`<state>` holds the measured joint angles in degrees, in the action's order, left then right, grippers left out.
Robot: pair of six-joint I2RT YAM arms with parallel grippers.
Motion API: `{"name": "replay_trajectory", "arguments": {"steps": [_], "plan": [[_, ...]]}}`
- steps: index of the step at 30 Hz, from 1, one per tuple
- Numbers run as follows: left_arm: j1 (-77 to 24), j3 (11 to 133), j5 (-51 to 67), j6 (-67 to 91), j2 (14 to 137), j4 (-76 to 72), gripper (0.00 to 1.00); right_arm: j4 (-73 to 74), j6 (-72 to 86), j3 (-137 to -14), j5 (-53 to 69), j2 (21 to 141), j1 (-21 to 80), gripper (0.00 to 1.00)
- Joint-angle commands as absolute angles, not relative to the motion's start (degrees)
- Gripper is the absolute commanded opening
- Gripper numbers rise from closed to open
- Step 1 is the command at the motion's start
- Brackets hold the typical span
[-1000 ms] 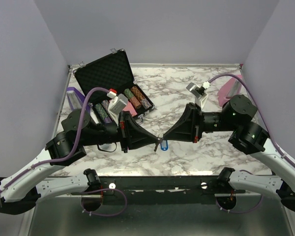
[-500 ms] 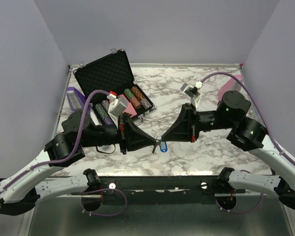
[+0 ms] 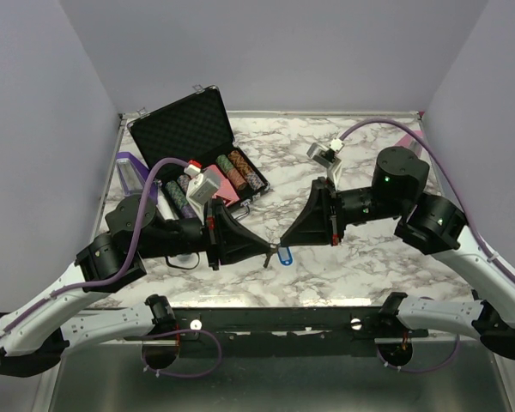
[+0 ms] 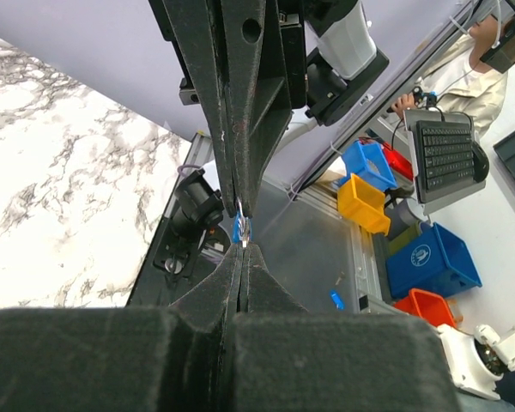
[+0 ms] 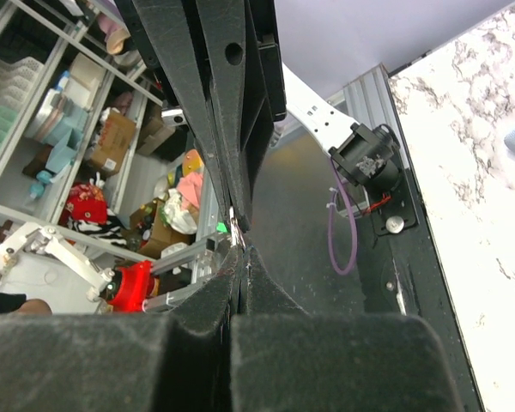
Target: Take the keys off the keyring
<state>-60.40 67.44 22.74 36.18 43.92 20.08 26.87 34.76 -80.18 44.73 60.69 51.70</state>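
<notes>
As left jaws clamp one key (image 3: 268, 256), right jaws pinch one keyring (image 3: 283, 256), tips touching

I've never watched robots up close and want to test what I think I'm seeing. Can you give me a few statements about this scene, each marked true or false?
1. The left gripper and the right gripper meet tip to tip above the middle of the table. True.
2. The blue keyring lies inside the poker chip case. False: it is at the grippers' tips, well away from the case.
3. The poker chip case stands open, with rows of chips showing. True.
4. The left gripper is spread wide open. False: its fingers are pressed together, as the left wrist view shows.
</notes>
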Motion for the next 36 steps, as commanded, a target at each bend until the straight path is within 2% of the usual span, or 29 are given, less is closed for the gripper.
{"name": "replay_trajectory", "arguments": {"steps": [1,36], "plan": [[-60.21,68.38,20.92,36.03,43.42,22.06,0.0,33.83,31.56,-83.32,47.81,61.43,52.03,0.01],[-60.21,72.69,20.3,35.77,47.81,26.9,0.0,45.17,27.77,-90.7,41.66,66.27,57.3,0.01]]}}
